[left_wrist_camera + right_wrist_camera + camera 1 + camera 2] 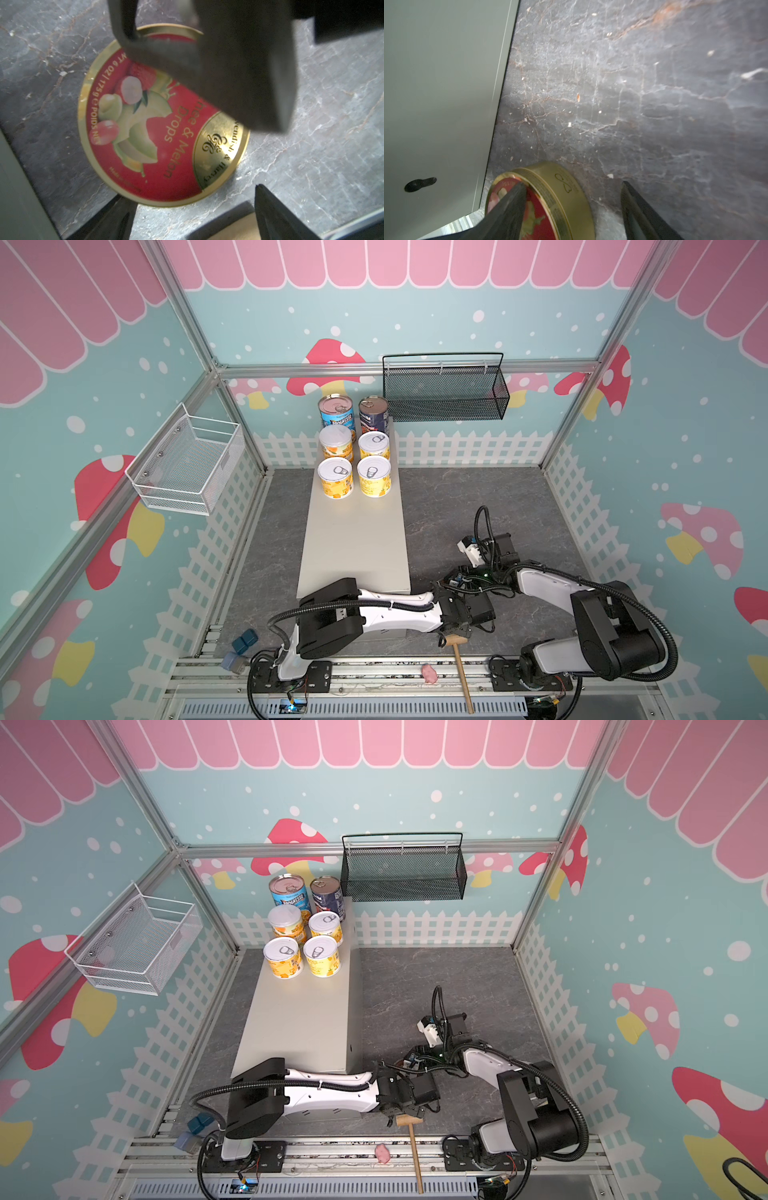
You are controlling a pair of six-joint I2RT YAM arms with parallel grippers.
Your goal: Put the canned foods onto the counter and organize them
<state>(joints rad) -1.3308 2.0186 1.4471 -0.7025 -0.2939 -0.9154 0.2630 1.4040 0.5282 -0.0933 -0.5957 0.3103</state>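
Right hand (572, 184) astride tin (565, 198) rim

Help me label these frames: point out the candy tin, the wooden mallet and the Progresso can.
candy tin (158, 145), left wrist view, middle of its red lid.
wooden mallet (462, 676), a top view, on its handle.
Progresso can (336, 404), a top view, on its pull-tab lid.

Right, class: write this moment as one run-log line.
cans: six on counter | tin: floor, beside counter | left gripper: open over tin | right gripper: open, straddling tin's rim
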